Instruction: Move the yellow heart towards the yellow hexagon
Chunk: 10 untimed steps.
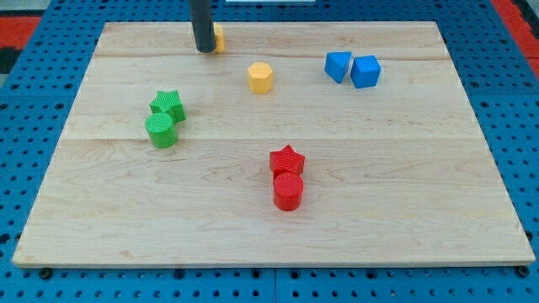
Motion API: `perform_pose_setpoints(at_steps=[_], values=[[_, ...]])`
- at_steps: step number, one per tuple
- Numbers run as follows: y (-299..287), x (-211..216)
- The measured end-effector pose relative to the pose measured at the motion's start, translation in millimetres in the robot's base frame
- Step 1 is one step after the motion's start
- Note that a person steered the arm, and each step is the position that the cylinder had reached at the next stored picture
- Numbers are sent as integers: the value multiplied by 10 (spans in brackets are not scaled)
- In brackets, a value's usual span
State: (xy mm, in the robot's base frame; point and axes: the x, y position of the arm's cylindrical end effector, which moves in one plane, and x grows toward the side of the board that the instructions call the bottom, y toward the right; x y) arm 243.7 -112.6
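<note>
My tip (204,50) sits at the view's top edge of the wooden board (126,210), touching the left side of the yellow heart (218,37). Rod hides most of the heart, so its pointing direction and long axis can't be read. No hand to open or close, just a bare rod. Yellow hexagon (260,77) lies near, toward lower right.
</note>
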Motion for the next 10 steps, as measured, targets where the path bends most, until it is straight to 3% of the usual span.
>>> perform_pose_setpoints(at_steps=[2, 5, 6, 9, 10], values=[[-569, -321], [147, -248], [222, -50], [224, -472], [290, -277]])
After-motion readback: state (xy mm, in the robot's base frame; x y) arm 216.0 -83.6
